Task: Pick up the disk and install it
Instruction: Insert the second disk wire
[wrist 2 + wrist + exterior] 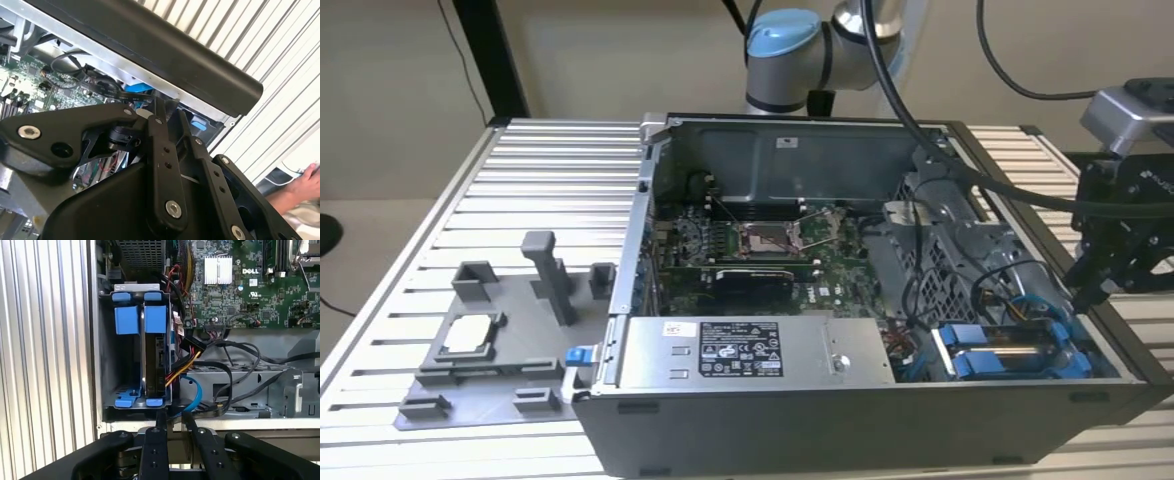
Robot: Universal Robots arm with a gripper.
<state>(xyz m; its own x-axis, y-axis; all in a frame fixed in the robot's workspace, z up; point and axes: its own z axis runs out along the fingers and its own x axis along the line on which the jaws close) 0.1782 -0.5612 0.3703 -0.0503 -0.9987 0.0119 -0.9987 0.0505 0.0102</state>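
In the first wrist view the gripper [173,416] hangs just outside the computer case [95,340]. Its two black fingers [161,422] stand a narrow gap apart with nothing between them.

Just past the case rim is the drive cage [107,340], and the disk [153,357] sits in it. It stands on edge in its blue carrier [155,319], thin side toward the camera. Its long axis runs straight away from the fingertips, along the cage. Beside it, a bundle of red, yellow and black wires [182,365] and a blue cable [196,392] leave the cage.

Beyond them lies the green motherboard [250,295]; it carries printed marks and a small white sticker [253,283].

In the exterior view the gripper [1098,292] hovers at the case's rim at the exterior view's right, beside the disk [1007,352]. A white-and-black label [722,349] covers the grey power supply [841,350].
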